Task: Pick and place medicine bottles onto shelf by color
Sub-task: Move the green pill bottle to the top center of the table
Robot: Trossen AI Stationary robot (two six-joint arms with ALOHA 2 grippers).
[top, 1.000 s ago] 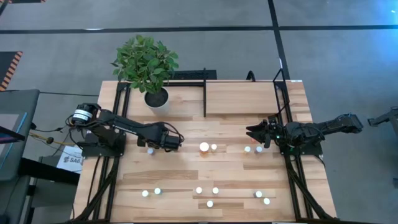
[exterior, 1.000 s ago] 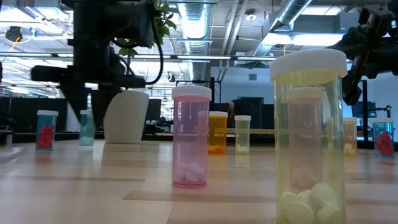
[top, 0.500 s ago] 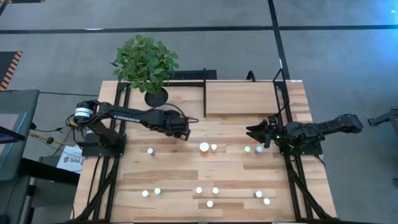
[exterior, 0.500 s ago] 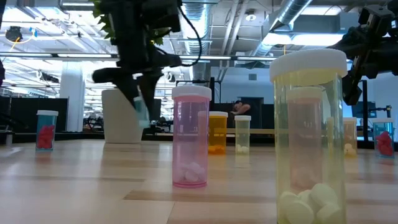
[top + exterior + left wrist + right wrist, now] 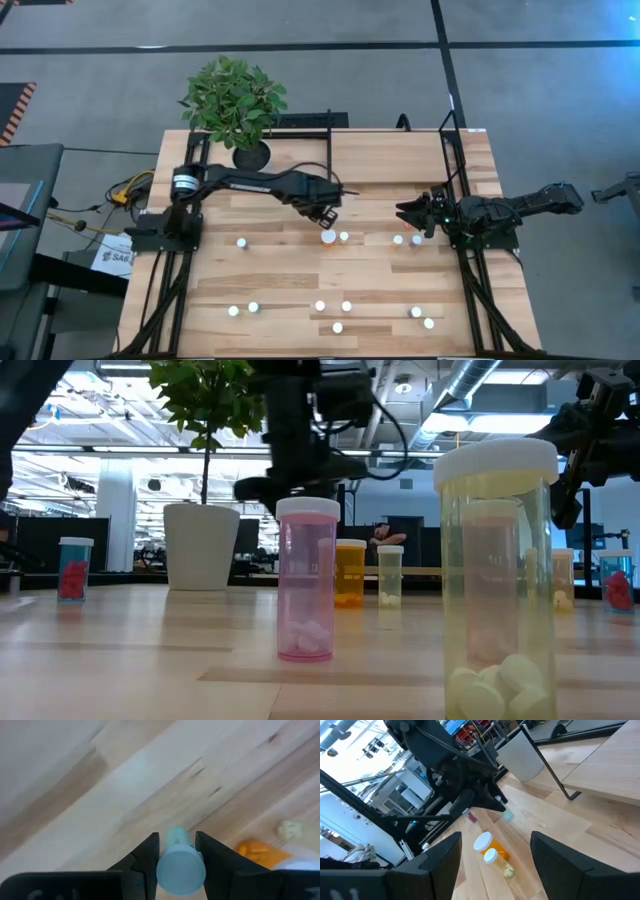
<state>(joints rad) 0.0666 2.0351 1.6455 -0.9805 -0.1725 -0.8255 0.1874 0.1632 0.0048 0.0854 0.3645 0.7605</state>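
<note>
**A:** What is hard to make out?

**B:** In the low view the nearest thing, a pale yellow-green bottle with a round white cap (image 5: 497,575), is cut off at the bottom edge, and a second bottle shows only dimly through it. The left gripper (image 5: 322,213) has its fingertips hidden in that view behind the pink bottle with white pills (image 5: 307,578). Its hold shows best in the left wrist view: the two dark fingers (image 5: 148,854) are closed tight on a small pale teal bottle with a matching round cap (image 5: 180,861), lifted clear of the wood.

**A:** And around it?

**B:** From above, that gripper hangs just beside the larger orange bottle with the white cap (image 5: 328,237) and a small one next to it, near the table's middle. The right gripper (image 5: 409,215) waits at the right edge with its fingers partly open and nothing between them, two white-capped bottles close in front of it. Seven more caps dot the near half.

**A:** The shelf?

**B:** The light-wood board framed by thin black bars (image 5: 388,158) lies at the far side.

**A:** The surroundings?

**B:** A plank tabletop (image 5: 270,275), a leafy plant in a white pot (image 5: 202,545) at the far left, then grey floor. Beyond the table is an open hall with ceiling ducts.
</note>
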